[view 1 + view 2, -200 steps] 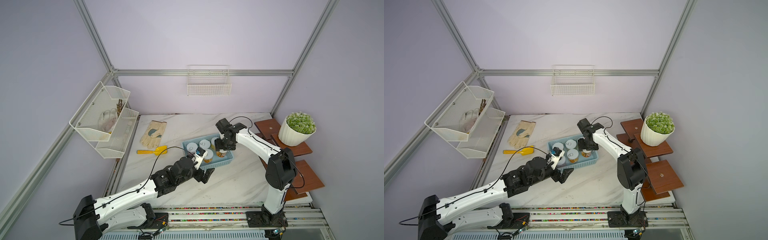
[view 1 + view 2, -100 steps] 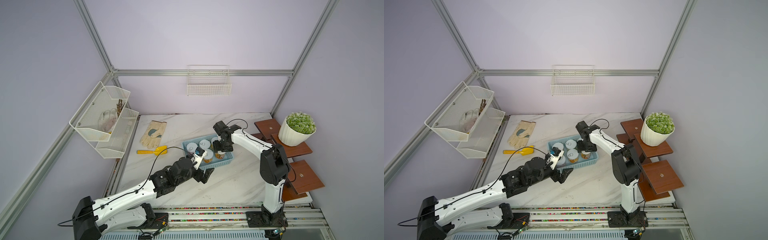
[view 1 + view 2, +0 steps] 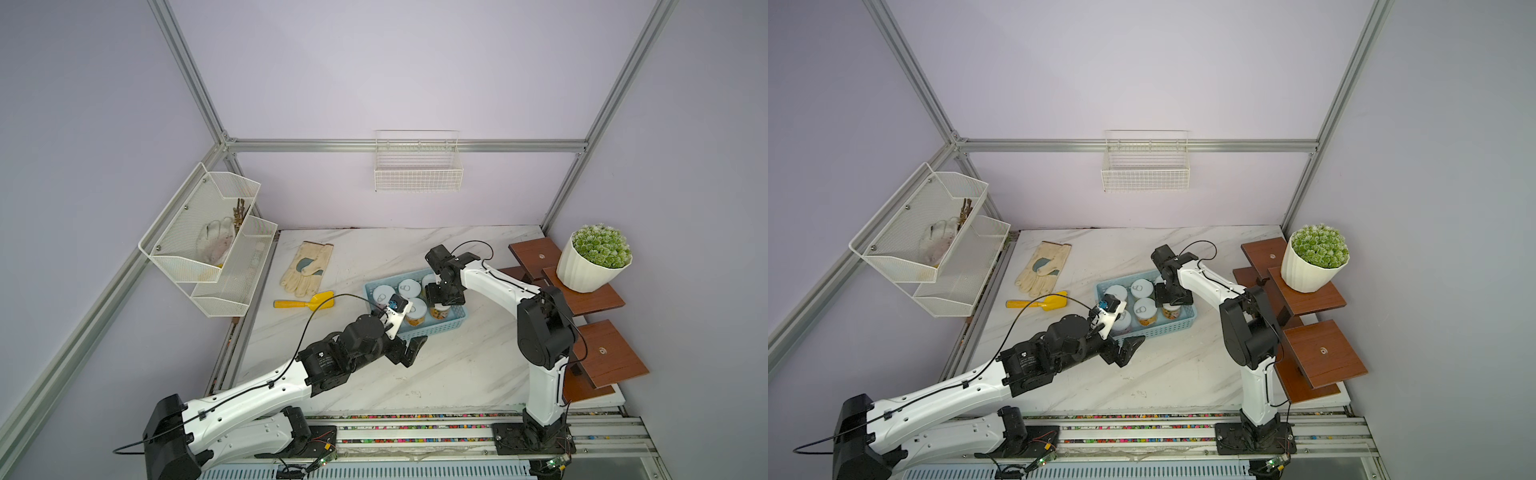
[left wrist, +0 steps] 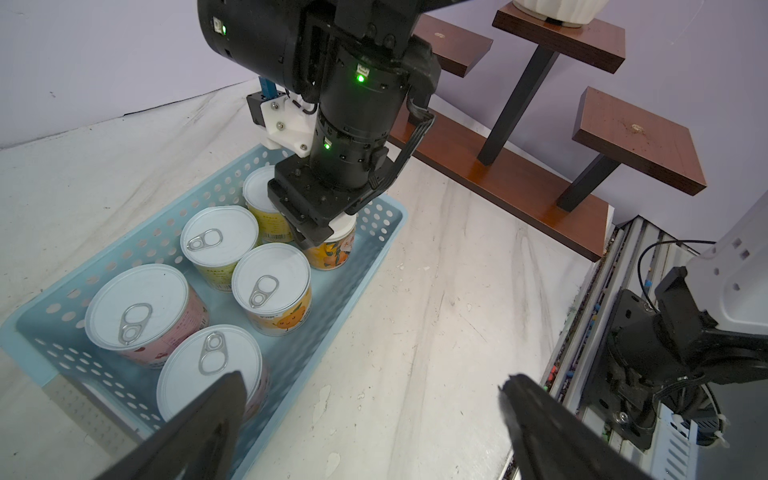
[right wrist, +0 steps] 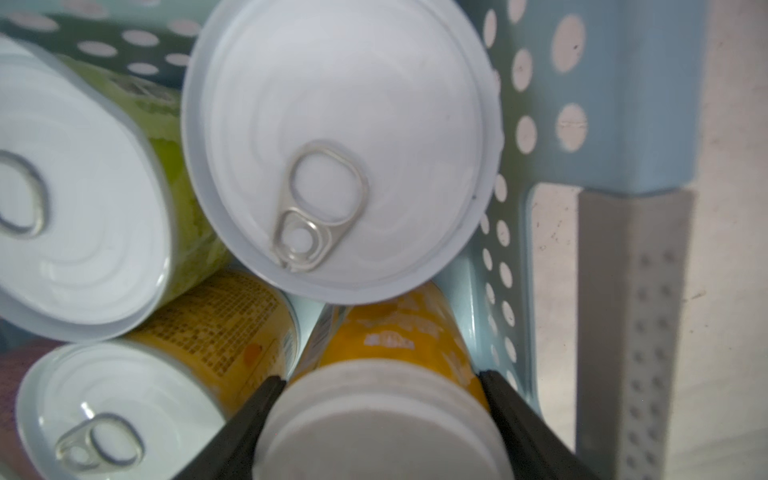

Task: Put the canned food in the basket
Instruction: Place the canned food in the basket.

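In both top views the right end effector (image 3: 442, 296) is reaching down into the basket (image 3: 1158, 330), at the corner nearest the wooden stand (image 3: 609, 357). The left end effector (image 3: 409, 351) is hovering over the desk (image 3: 457, 374) just in front of the basket, spread wide and carrying nothing. In the left wrist view five cans (image 4: 270, 286) are standing upright inside the basket (image 4: 124, 253), pull rings facing up. The right end effector (image 4: 320, 235) is pinching the sixth, the orange can (image 4: 332, 249), from above, just beside a yellow neighbour. In the right wrist view the jaws are pressing on opposite sides of the orange can (image 5: 395, 332), which is sitting between the neighbour and the perforated wall (image 5: 582, 83). Its cylinder axis is running vertically, pale top towards the wrist. The close blur is hiding its base, so it is probably seated, though I cannot be sure. The placing looks nearly done. Doing it well means lowering until the base is lying flat, parting the jaws only slightly in that tight gap, then rising straight up so nothing is tipping.
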Robot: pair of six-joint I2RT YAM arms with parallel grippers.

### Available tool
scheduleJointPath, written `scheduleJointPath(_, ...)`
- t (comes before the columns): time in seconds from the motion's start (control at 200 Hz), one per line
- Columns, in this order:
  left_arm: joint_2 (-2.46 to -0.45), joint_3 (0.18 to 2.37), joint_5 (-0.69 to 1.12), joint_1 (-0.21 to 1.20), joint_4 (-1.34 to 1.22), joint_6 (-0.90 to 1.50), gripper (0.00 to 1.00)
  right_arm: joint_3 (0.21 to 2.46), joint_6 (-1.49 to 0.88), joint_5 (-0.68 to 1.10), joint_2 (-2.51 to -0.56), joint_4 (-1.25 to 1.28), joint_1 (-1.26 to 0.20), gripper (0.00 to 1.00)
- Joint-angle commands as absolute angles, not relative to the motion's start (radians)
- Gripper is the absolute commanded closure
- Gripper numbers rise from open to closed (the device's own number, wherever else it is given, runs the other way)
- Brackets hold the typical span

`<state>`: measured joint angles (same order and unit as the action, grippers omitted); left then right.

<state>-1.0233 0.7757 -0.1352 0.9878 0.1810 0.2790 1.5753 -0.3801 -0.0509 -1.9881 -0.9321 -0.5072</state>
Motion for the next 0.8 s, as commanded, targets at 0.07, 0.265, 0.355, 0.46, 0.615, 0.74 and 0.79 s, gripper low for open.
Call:
scheduleJointPath(0.07, -1.011, 0.767, -0.146, 0.983, 0.163, 0.299, 0.0, 1.562, -0.389, -0.081, -1.998, -0.899, -0.511, 0.72)
scheduleJointPath(0.265, -1.012, 0.764, -0.149, 0.983, 0.158, 0.302, 0.0, 1.538, -0.404, -0.076, -2.011, -0.881, -0.511, 0.67)
scheduleJointPath(0.355, -1.016, 0.769, -0.146, 0.984, 0.158, 0.301, 0.0, 1.532, -0.407, -0.068, -2.017, -0.875, -0.512, 0.64)
scheduleJointPath(0.46, -1.018, 0.771, -0.145, 0.984, 0.159, 0.299, 0.0, 1.525, -0.41, -0.066, -2.019, -0.873, -0.512, 0.6)
scheduleJointPath(0.615, -1.023, 0.772, -0.143, 0.984, 0.159, 0.298, 0.0, 1.512, -0.41, -0.067, -2.023, -0.875, -0.511, 0.49)
scheduleJointPath(0.74, -1.025, 0.772, -0.143, 0.983, 0.156, 0.298, 0.0, 1.51, -0.409, -0.07, -2.022, -0.881, -0.512, 0.36)
scheduleJointPath(0.79, -1.025, 0.772, -0.143, 0.984, 0.156, 0.298, 0.0, 1.511, -0.409, -0.074, -2.019, -0.883, -0.512, 0.27)
